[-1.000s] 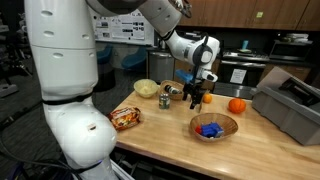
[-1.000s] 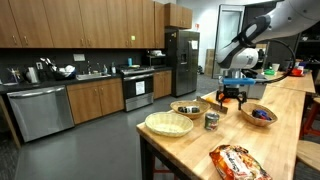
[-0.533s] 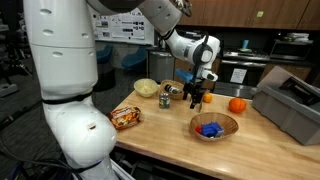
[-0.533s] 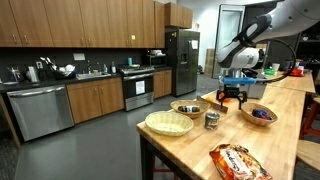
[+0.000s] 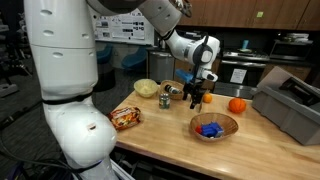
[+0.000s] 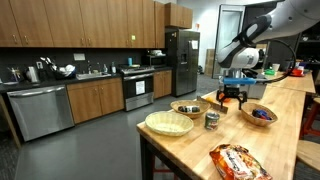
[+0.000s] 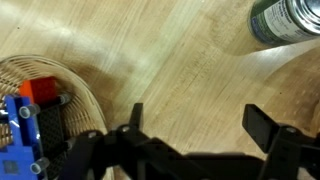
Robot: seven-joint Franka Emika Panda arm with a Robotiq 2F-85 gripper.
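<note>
An orange crinkled snack bag (image 5: 126,118) is seen at the left of the wooden desk (image 5: 160,137). It is followed by a pale yellow bowl (image 5: 146,88) and a small metal can (image 5: 166,100). The black fingers (image 5: 198,97) are poised low over the desk, just right of the can. They are spread wide with nothing gripped. A shallow wicker bowl of blue and red blocks (image 5: 227,134) is set near them, toward the desk's front edge. A round orange fruit (image 5: 237,105) and a grey plastic bin (image 5: 290,105) are placed further right. In the wrist view the wicker bowl is found at the left by one finger. Bare wood is shown between the fingers, and the can sits at upper right, apart from them.
</note>
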